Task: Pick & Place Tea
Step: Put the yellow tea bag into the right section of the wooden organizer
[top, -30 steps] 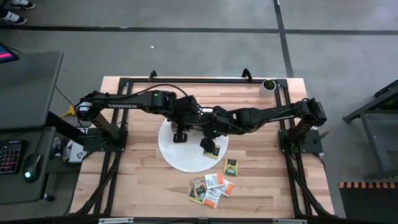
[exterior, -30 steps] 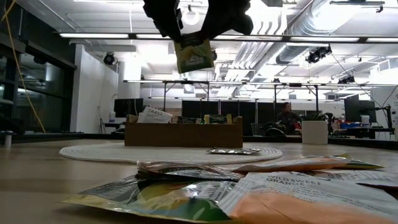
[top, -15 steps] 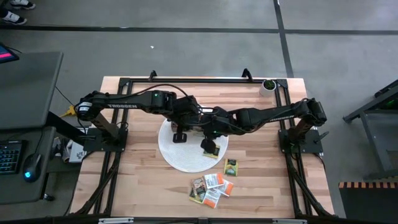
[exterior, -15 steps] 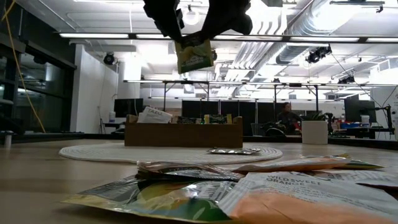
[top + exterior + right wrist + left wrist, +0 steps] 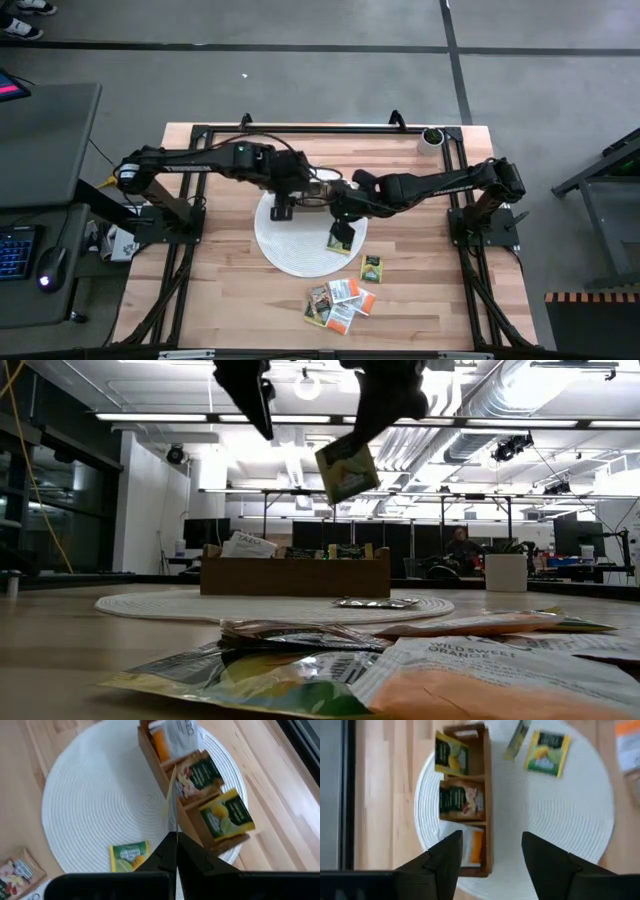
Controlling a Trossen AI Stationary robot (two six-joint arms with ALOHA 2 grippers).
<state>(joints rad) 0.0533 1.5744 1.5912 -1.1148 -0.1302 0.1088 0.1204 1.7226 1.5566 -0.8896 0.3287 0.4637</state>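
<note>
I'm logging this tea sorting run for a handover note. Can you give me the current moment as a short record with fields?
held item: green tea packet, hanging in the air, edge-on in the right wrist view
right claw: shut on the packet's edge, above the white round mat
left claw: open, empty, over the wooden box
box contents: one packet in each of three compartments
on mat: one green packet lying flat beside the box
on table: pile of packets near the front edge, one lone packet closer to the mat
</note>
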